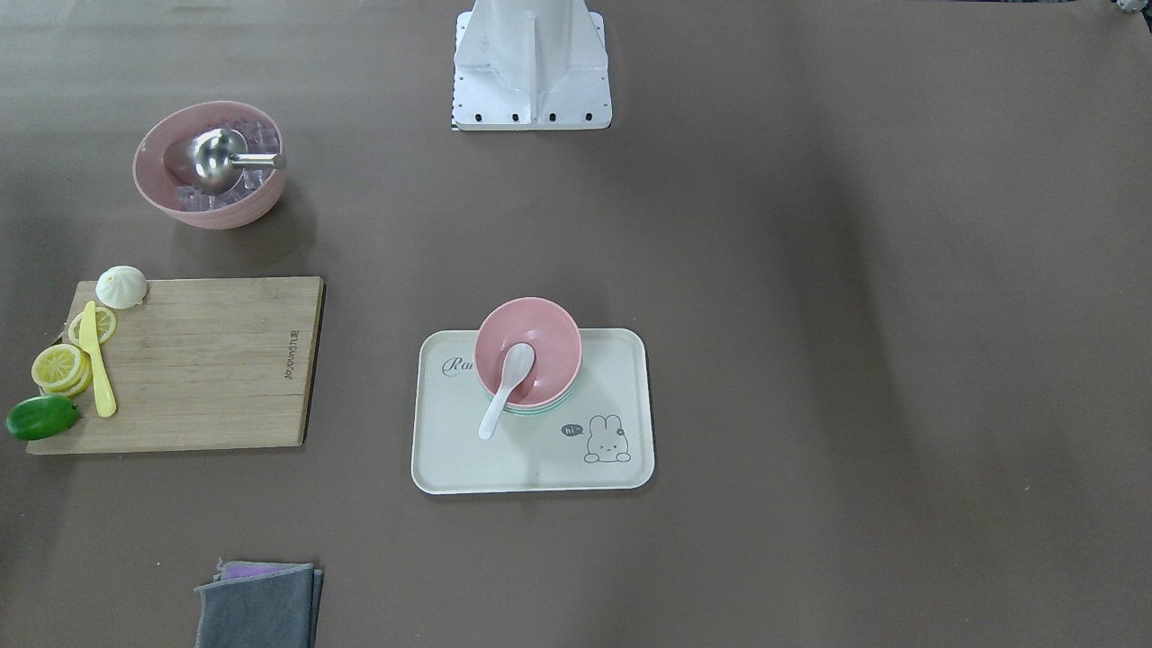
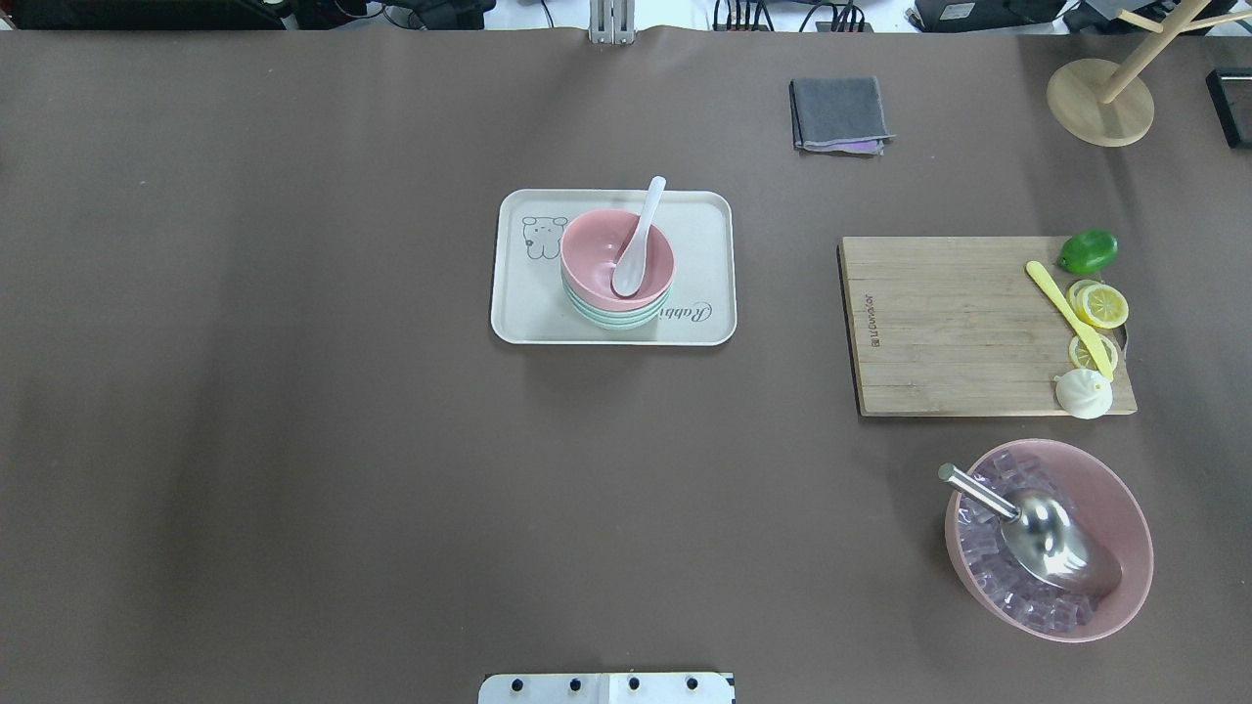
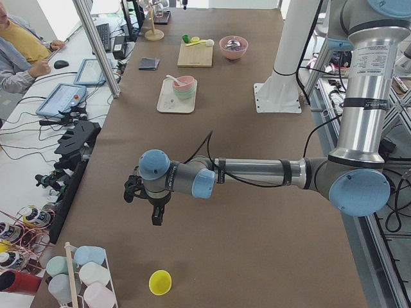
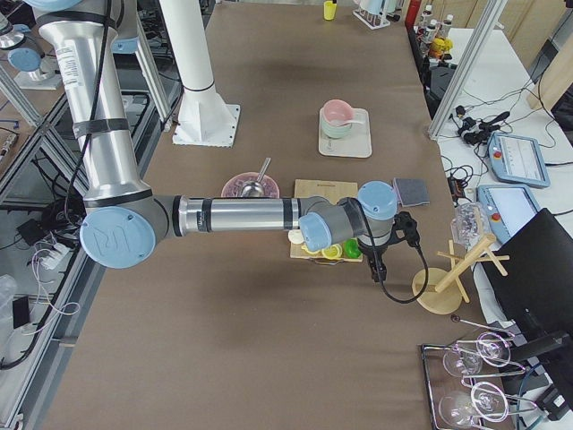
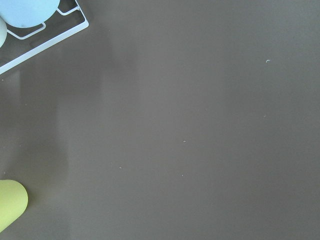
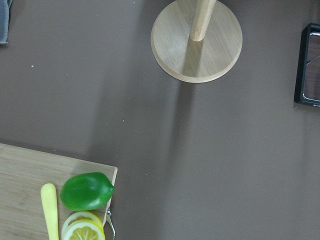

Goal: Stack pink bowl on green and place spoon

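Observation:
A pink bowl (image 1: 549, 337) sits nested on a green bowl (image 1: 533, 408) on a cream tray (image 1: 540, 454) at mid-table. A white spoon (image 1: 504, 389) rests with its scoop inside the pink bowl and its handle over the rim. The overhead view shows the same: the pink bowl (image 2: 592, 256), the green bowl (image 2: 616, 317), the spoon (image 2: 638, 235) and the tray (image 2: 518, 308). My left gripper (image 3: 155, 217) hangs over the table end far from the tray. My right gripper (image 4: 376, 269) hangs beyond the cutting board. I cannot tell whether either is open or shut.
A wooden cutting board (image 2: 959, 323) holds lemon slices (image 2: 1100, 305), a yellow knife (image 2: 1066, 315), a lime (image 2: 1088, 251) and a white garlic bulb. A large pink bowl of ice with a metal scoop (image 2: 1047, 538), a folded grey cloth (image 2: 839, 114) and a wooden stand (image 2: 1100, 103) are nearby.

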`<state>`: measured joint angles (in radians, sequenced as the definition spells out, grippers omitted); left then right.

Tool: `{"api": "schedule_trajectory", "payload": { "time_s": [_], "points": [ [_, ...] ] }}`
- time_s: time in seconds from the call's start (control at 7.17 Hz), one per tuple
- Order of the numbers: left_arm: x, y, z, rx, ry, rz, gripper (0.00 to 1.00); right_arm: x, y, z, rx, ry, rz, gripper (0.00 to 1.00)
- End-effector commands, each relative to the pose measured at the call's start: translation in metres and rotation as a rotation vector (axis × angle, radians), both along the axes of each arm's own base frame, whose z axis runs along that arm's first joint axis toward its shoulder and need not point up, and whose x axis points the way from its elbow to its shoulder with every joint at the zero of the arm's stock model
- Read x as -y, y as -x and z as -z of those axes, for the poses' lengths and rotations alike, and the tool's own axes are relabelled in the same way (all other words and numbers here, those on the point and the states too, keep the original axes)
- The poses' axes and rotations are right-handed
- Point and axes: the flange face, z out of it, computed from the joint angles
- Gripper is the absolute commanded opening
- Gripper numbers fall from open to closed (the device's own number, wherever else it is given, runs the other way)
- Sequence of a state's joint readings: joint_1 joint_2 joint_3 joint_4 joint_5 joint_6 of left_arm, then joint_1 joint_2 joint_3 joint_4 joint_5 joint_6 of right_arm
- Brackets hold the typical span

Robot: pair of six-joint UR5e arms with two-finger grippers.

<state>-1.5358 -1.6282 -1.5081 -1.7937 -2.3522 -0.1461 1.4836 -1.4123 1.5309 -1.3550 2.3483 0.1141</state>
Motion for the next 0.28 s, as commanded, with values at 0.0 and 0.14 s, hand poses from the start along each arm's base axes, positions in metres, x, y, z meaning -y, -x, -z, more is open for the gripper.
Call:
{"api": "schedule_trajectory", "payload": {
  "time_s": [0.0, 0.14],
  "points": [
    [-0.011, 0.005, 0.0066, 0.009, -0.05, 0.012, 0.99, -0.0148, -0.003, 0.0026, -0.002, 0.009, -0.003, 1.0],
    [-0.0137, 0.0048, 0.0064, 0.004, -0.048, 0.013, 0.99, -0.0146, -0.0022, -0.0023, -0.004, 0.019, -0.002, 1.0]
  ]
}}
